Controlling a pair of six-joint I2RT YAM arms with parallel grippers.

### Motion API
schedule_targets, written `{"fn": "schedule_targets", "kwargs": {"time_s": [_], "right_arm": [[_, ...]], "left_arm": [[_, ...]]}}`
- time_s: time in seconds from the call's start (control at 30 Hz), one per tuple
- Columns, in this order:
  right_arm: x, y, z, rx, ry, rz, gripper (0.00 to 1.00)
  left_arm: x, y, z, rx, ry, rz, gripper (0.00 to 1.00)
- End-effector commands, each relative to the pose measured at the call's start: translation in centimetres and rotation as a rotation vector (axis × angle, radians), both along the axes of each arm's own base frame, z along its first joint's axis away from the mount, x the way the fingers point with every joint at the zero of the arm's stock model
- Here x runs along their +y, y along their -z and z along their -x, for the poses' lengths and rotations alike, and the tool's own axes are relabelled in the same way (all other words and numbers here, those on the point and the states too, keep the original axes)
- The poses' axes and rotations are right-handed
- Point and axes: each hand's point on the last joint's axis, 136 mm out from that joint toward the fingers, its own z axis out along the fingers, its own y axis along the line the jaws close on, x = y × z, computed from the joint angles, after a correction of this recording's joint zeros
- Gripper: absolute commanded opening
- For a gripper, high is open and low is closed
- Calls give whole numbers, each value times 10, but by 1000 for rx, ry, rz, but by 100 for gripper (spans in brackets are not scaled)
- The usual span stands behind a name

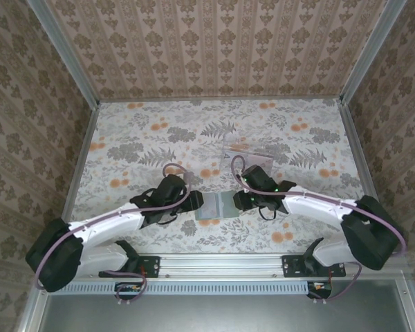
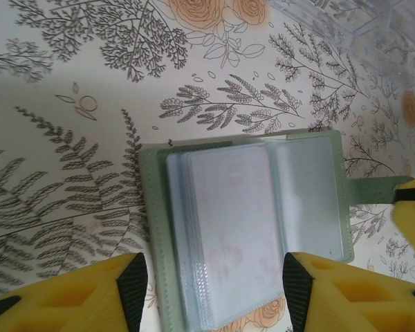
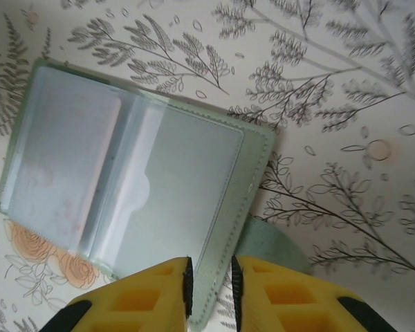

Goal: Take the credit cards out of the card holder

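Currently: the card holder (image 1: 216,206) lies open and flat on the table (image 1: 290,124), towards the near edge and midway between the two arms, long axis running left to right. The right gripper (image 3: 210,282) is moving just above the holder's right-hand rim, just beside the closing tab (image 3: 271,243); its jaws are part open with no rim gripped between them. The left gripper (image 2: 214,280) sits over the left panel with its fingers (image 2: 133,280) spread, one pad just outside the left edge and the other by the centre fold. Cannot tell whether either pad touches. The sleeve stack (image 2: 194,277) lies directly between the left fingers, so the left arm looks placed to work it while the right hovers by the holder's right edge.

Appearance: grey-green cover with a stitched rim, several clear sleeves fanned on the left panel. The credit cards (image 2: 228,221) sit inside the sleeves; the top one is pale with faint pinkish print, blurred. None is drawn out. The clear tray (image 1: 249,158) stands farther back, apart.

Judgement: the sleeves look thin and slick; a pinch may lift a whole leaf rather than a card.
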Motion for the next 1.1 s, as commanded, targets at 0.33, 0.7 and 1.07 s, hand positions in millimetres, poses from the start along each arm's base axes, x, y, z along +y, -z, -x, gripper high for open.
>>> {"fn": "schedule_targets", "kwargs": {"time_s": [0.33, 0.7, 1.07], "right_arm": [[9, 32, 6, 85, 36, -35, 22], [12, 37, 10, 100, 37, -34, 22], [15, 36, 10, 103, 35, -31, 22]], "left_arm": [[-24, 6, -5, 53, 29, 14, 48], [-32, 19, 0, 88, 60, 12, 46], [-34, 31, 3, 116, 73, 3, 45]]}}
